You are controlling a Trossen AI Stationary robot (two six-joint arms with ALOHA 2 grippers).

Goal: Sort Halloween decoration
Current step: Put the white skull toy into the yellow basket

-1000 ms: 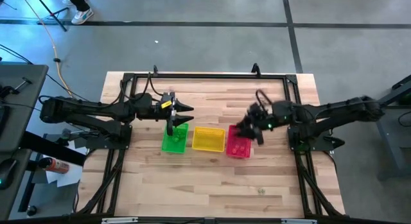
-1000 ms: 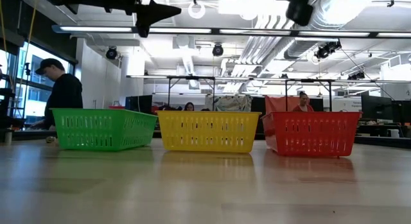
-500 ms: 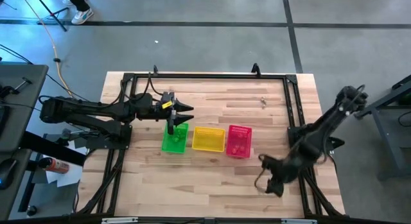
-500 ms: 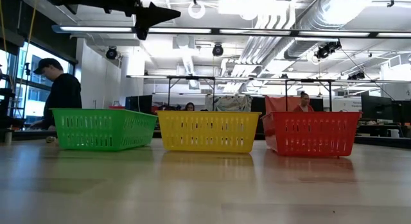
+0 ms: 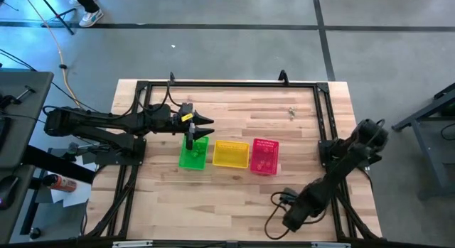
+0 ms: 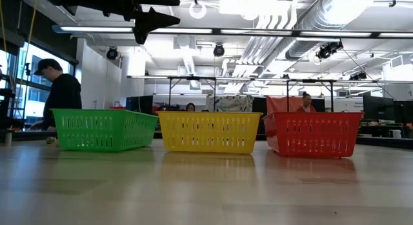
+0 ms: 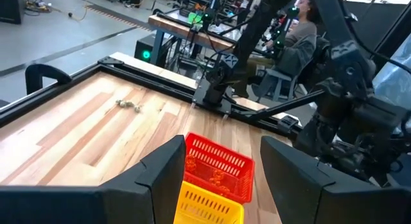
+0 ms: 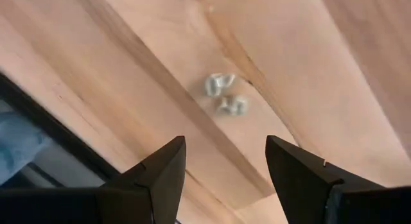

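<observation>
Sorting looks unfinished: the right gripper [image 8: 221, 179], jaws wide and empty, hovers over a pale trinket [image 8: 225, 94] at frame centre, while the left gripper [image 5: 190, 141], likewise open and empty, hangs above the green basket [image 5: 193, 160].

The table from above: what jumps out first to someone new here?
Three small plastic baskets, green, yellow and pink, stand in a row mid-table. The left gripper hangs open above the green one. The right gripper hovers open by the near edge over tiny pale trinkets on the wood.
</observation>
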